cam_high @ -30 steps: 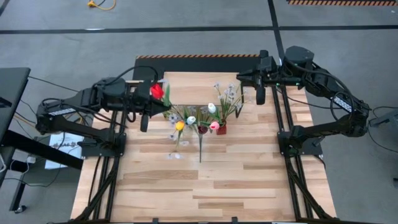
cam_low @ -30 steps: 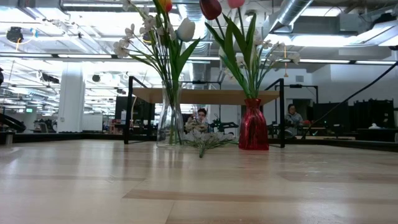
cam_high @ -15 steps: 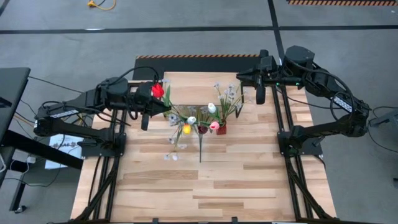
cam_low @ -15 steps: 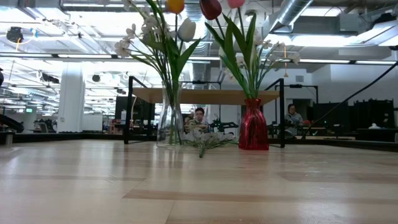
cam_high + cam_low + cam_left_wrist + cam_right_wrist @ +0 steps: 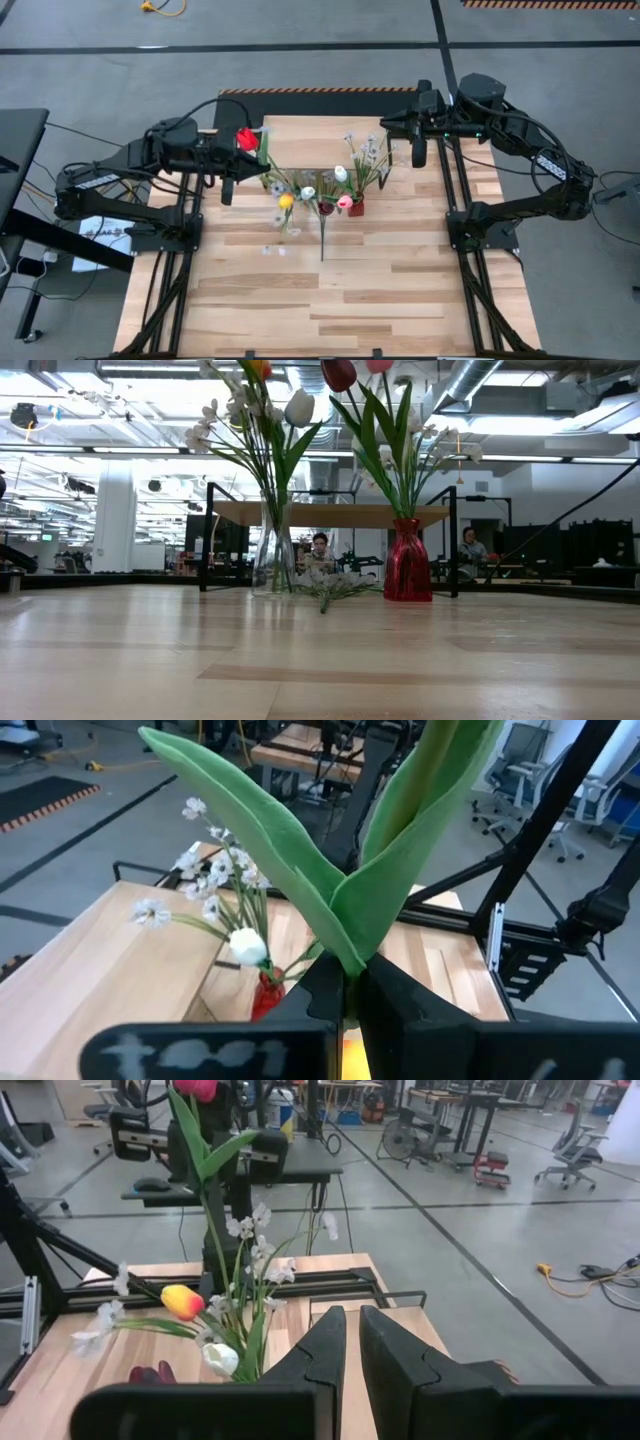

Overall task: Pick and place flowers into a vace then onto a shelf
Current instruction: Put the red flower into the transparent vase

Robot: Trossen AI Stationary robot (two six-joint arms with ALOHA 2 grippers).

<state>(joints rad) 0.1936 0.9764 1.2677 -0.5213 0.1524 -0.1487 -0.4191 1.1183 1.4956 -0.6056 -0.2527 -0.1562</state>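
Observation:
My left gripper (image 5: 244, 155) is shut on a red tulip (image 5: 246, 139), held upright over the table's far left; its leaves (image 5: 300, 870) fan up past the fingers. A clear glass vase (image 5: 273, 555) and a red vase (image 5: 407, 560) stand on the table, each with flowers in it. They stand in front of the small shelf (image 5: 330, 513). One blossom spray (image 5: 330, 590) lies flat on the table between the vases. My right gripper (image 5: 386, 122) hovers shut at the far right, with nothing between its fingers (image 5: 325, 1345). My left gripper pinches the tulip's green stem just below the fork of its leaves (image 5: 349, 982), between its two fingers. The fingers come almost level from the table's left, across the upright stem. The head stands above them; the stem (image 5: 212, 1230) runs down toward the clear vase's flowers, its lower end hidden.
The near half of the wooden tabletop (image 5: 330, 300) holds nothing. Black frame posts run along both table sides (image 5: 460, 200). People sit in the room beyond the table (image 5: 320, 550).
My left gripper has carried the red tulip a little toward the far-left corner, still upright. The yellow tulip in the clear vase has swung toward the right and back again.

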